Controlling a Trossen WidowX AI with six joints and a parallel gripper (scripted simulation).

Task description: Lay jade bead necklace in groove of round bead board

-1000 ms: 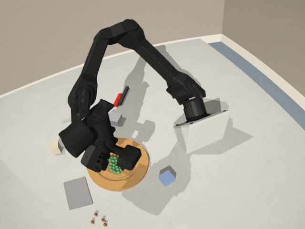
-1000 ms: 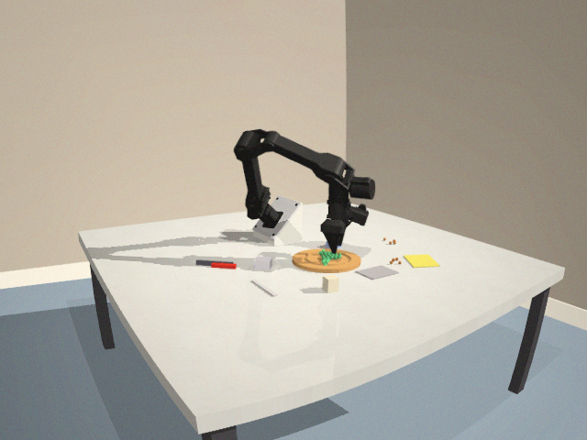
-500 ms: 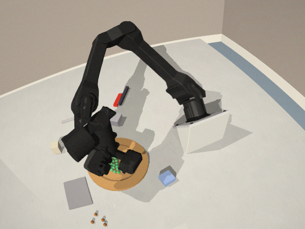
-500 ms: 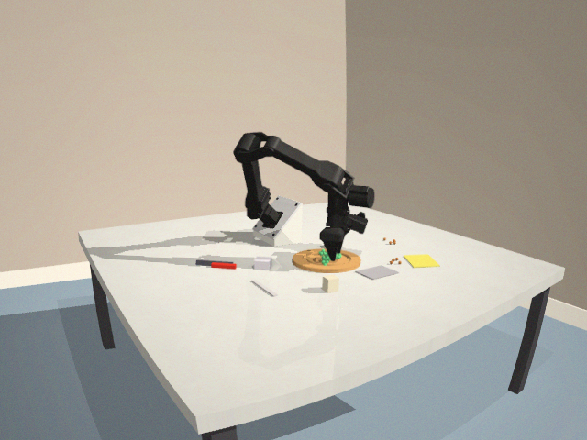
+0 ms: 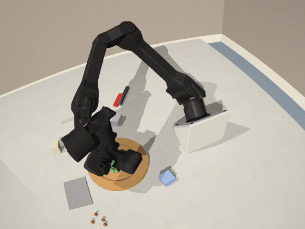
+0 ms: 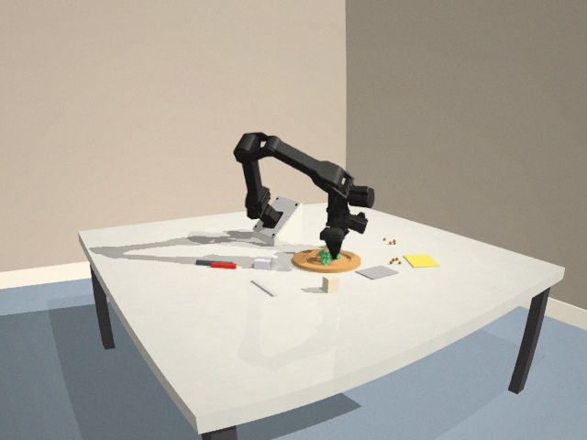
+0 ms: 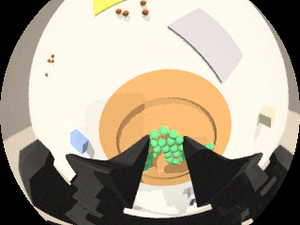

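Note:
The round bead board [image 5: 142,164] [image 6: 303,260] [image 7: 164,86] is an orange disc with a ring groove, lying on the white table [image 5: 221,172]. The jade bead necklace [image 5: 113,169] [image 6: 325,258] [image 7: 169,151] is a bunched heap of green beads on the board's inner part, by the groove. My gripper [image 5: 111,165] [image 6: 334,254] [image 7: 166,140] points down onto the board. Its two black fingers stand on either side of the heap and press against the beads. The arm hides much of the board's left half in the top view.
A grey sheet [image 5: 77,192] and small brown beads [image 5: 98,218] lie in front of the board. A blue cube [image 5: 167,178] is to its right, a cream cube [image 5: 55,147] to its left and a grey block [image 5: 116,119] behind it. A red and grey marker [image 5: 118,99] lies farther back. A yellow sheet [image 6: 421,259] lies beyond the brown beads.

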